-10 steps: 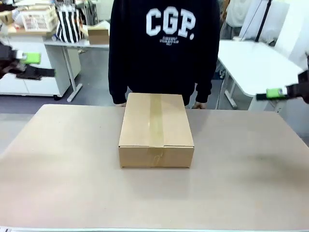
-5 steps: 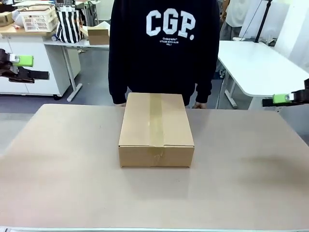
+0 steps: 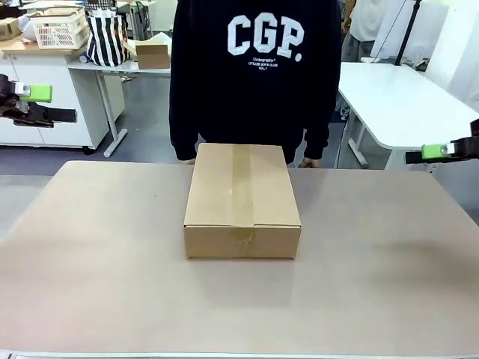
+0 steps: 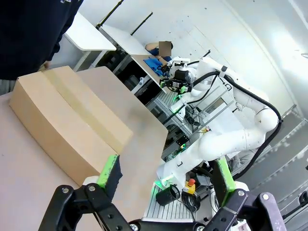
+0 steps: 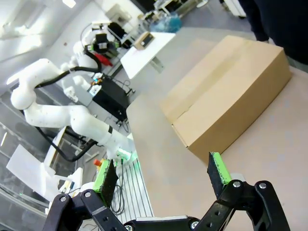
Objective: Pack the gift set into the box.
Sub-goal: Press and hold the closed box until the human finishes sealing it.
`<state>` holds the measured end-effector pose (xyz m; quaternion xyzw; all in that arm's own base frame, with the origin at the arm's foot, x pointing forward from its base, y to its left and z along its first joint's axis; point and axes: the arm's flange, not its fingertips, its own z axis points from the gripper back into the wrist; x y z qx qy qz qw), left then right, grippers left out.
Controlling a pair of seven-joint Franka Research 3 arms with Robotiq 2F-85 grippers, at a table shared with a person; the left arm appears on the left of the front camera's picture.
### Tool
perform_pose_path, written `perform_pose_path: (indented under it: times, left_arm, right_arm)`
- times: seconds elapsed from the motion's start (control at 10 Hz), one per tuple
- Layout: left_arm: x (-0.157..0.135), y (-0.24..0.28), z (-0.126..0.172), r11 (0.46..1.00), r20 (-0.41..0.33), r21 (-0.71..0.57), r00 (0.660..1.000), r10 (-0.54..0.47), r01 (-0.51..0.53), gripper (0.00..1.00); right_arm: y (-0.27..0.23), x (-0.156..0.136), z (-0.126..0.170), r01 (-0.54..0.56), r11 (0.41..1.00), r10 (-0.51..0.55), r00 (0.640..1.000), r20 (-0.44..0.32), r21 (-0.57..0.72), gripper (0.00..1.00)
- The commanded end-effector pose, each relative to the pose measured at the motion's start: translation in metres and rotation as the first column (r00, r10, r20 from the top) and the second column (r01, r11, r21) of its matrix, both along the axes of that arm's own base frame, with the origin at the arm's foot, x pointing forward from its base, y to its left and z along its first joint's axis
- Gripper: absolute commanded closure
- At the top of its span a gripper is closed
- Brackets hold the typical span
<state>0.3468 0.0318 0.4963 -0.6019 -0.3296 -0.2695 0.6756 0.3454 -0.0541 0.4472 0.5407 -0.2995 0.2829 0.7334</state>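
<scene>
The box (image 3: 242,198) is a plain brown carton in the middle of the table, its flaps shut and a brown tape strip running along its top. It also appears in the left wrist view as the box (image 4: 67,122) and in the right wrist view as the box (image 5: 226,91). The gift set is out of view. My left gripper (image 3: 43,105) hangs at the far left, above and beyond the table's edge, well away from the box. Its wrist view shows the left gripper (image 4: 166,173) open and empty. My right gripper (image 3: 432,153) hovers at the far right; its own view shows the right gripper (image 5: 162,177) open and empty.
A person in a dark printed sweatshirt (image 3: 254,75) stands right behind the box, a hand (image 3: 307,162) at the table's far edge. The tan table (image 3: 97,254) is bare around the box. A white table (image 3: 397,105) stands back right, a cluttered counter (image 3: 60,45) back left.
Both grippers have drifted slightly outward toward the picture's edges, then held still. The box and the person have not moved.
</scene>
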Motion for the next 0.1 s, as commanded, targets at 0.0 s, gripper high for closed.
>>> perform_pose_path:
  times: [0.0]
  left_arm:
    - [0.0003, -0.0002, 0.0024, 1.0, 0.004, -0.012, 1.0, 0.01, -0.01, 0.0]
  right_arm:
    - [0.0003, 0.0014, 0.0037, 0.001, 1.0, -0.001, 1.0, 0.001, 0.011, 0.0]
